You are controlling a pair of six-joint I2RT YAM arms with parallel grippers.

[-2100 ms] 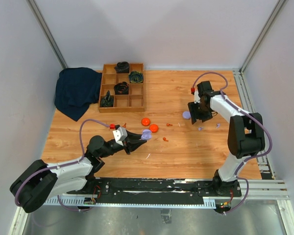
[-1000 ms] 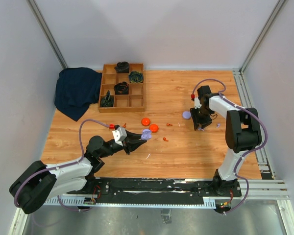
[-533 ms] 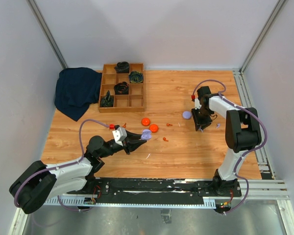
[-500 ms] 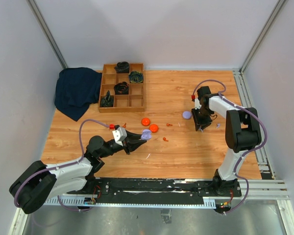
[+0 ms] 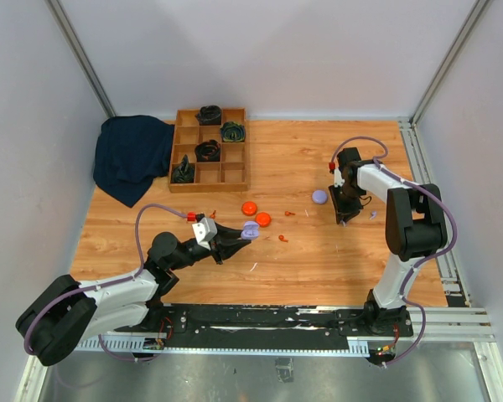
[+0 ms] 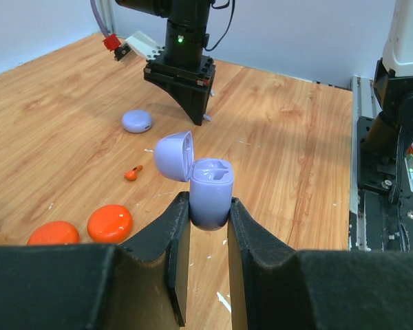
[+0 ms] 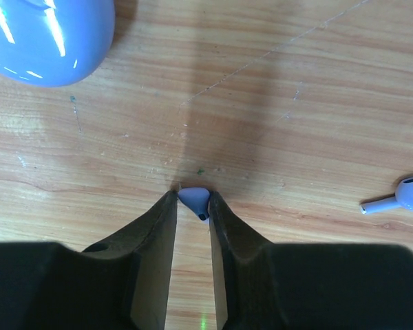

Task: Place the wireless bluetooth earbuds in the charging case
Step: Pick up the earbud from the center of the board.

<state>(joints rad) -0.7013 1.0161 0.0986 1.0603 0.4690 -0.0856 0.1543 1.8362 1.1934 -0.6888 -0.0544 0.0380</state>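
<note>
one lilac earbud [image 7: 194, 201] sat pinched at the very tips of the right jaws, on the counter [image 7: 296, 103]; so shallow a hold could pop it free. left jaws clamped the open charging case [image 6: 210, 189].

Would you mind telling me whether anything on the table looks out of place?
A lilac earbud lies loose on its side on the table, and an orange earbud near the lilac disc, outside any case.

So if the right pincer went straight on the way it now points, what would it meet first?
The wooden table: the right pincer points straight down at it, its tips closed on a small lilac earbud that seems to rest on the wood. Nothing else lies between.
</note>
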